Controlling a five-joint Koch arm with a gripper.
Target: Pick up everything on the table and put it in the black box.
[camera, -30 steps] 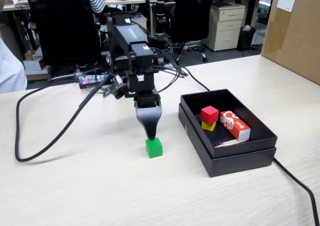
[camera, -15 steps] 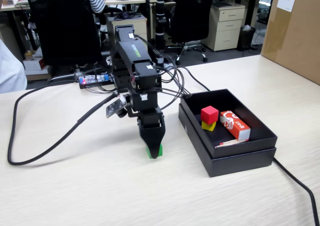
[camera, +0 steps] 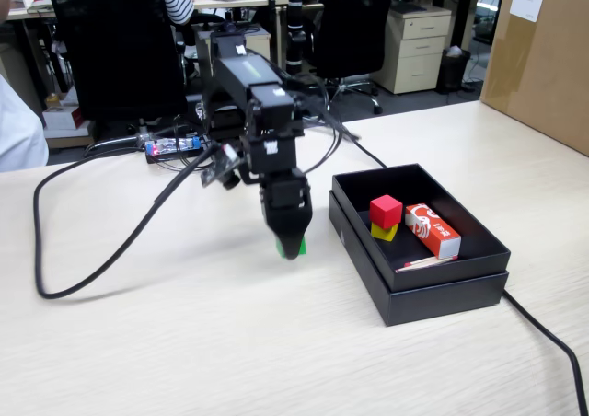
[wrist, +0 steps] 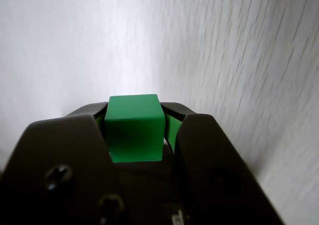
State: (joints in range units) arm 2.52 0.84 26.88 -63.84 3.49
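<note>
My gripper [camera: 291,248] is shut on the green cube [wrist: 134,128], which fills the gap between the two black jaws in the wrist view. In the fixed view only slivers of the green cube [camera: 301,247] show at the jaw tips, lifted a little above the pale wood table [camera: 184,342]. The black box [camera: 442,287] stands just right of the gripper. Inside it the red cube [camera: 386,211] rests on top of the yellow cube [camera: 384,231].
A red-and-white carton [camera: 433,230] and a thin stick [camera: 428,262] also lie in the box. A thick black cable [camera: 83,278] loops over the table on the left, another cable [camera: 548,338] runs off at the right. A brown cardboard carton [camera: 543,57] stands at the back right.
One second ago the green cube lay on the table under the open jaws. The gripper came down, shut on it, and has now lifted it and moved slightly right toward the box.
</note>
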